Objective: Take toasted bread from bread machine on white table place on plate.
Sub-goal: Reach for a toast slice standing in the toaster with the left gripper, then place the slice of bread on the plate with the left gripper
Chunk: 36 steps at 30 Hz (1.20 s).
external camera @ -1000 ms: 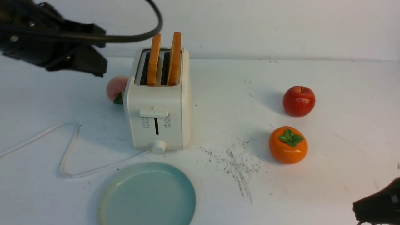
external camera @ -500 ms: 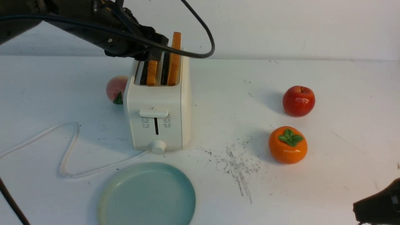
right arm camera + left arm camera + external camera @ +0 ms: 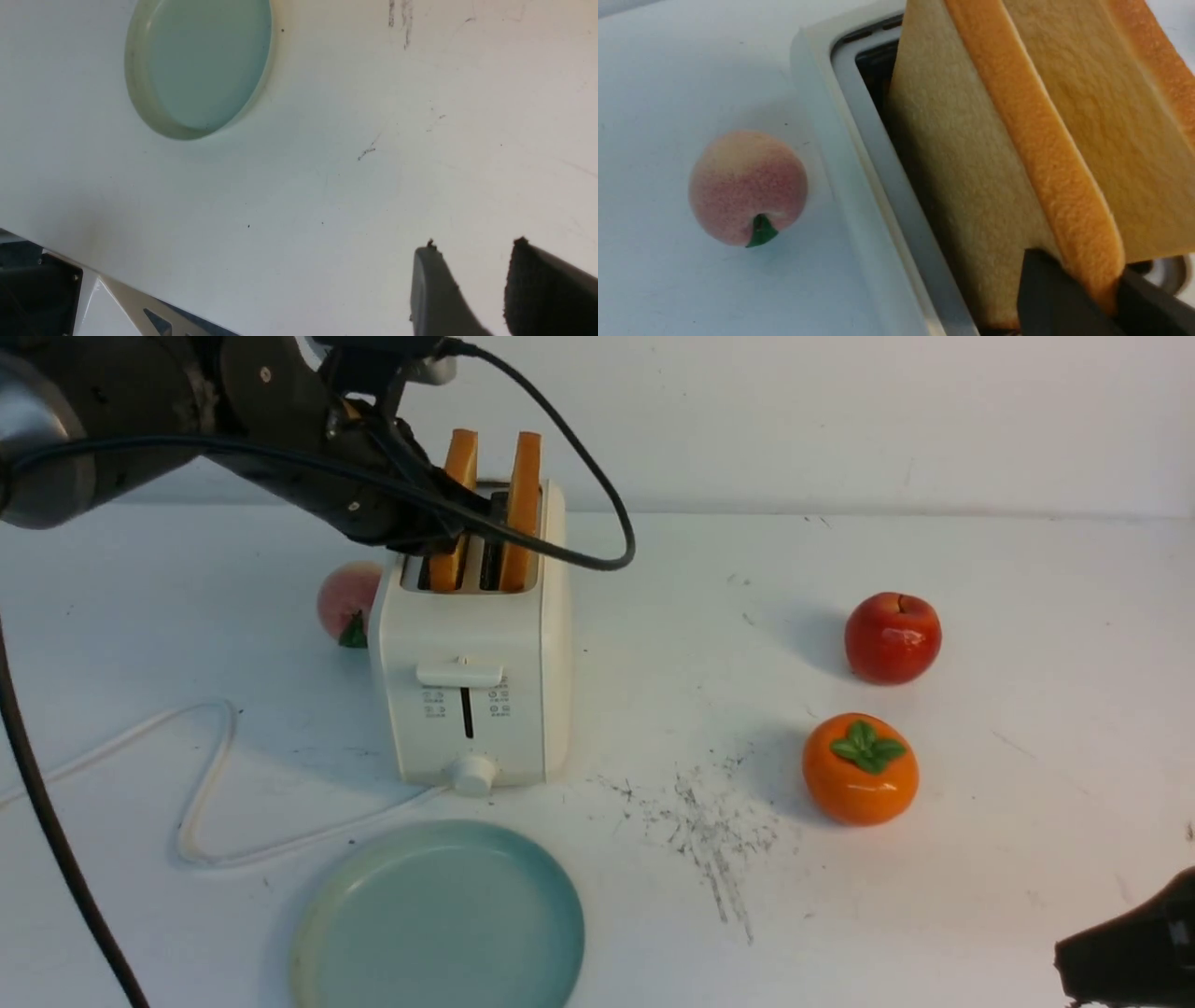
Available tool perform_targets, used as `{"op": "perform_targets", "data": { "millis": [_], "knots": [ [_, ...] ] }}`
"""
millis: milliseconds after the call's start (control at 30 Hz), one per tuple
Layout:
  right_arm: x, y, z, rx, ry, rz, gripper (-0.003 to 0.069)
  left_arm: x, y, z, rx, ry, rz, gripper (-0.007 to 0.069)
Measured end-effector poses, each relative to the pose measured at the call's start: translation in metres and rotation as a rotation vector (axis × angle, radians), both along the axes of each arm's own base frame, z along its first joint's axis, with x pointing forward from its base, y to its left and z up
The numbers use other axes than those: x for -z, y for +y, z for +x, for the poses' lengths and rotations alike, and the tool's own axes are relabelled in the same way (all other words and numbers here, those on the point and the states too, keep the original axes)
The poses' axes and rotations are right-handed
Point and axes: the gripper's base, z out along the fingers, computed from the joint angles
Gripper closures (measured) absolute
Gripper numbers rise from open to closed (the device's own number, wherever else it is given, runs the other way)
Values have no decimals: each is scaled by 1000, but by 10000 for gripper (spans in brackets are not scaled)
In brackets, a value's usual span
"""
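beyond the far edge of the table (image 3: 672, 859), a pale wall (image 3: 840, 420) rises. the left claw (image 3: 1090, 298) pinches the left slice of toast (image 3: 971, 154), still slotted in the toaster (image 3: 476, 691); the right claw (image 3: 481, 289) stands parted, gripping nothing. lifting at a slant could jam the crust and drag the toaster. compared with earlier, that slice now leans.

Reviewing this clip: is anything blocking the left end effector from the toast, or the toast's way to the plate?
Nothing blocks the left end effector: it grips the left toast slice. Toward the plate, only the toaster's slot walls and front stand between.
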Motion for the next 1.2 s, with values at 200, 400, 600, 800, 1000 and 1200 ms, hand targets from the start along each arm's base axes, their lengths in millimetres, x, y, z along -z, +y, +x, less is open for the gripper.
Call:
{"op": "perform_targets", "data": {
  "millis": [200,400,600,800,1000,1200],
  "knots": [
    [0,0,0,-1,-3,-1,425,-70,12,-45,5,-150,-42,592],
    [-1,0,1,3,-20,-4,425,-128,32,-117,28,-180,-49,592],
    [-1,-1,2,-21,-48,-20,425,-117,36,-171,83,94,-96,592],
    [-1,-1,3,-17,-62,-23,425,-52,28,-183,84,268,-239,592],
    [-1,-1,3,-16,-64,-23,423,33,23,-185,-10,341,-401,592],
    [-1,-1,4,-25,-73,-28,421,73,26,-189,-89,293,-515,592]
  ]
}}
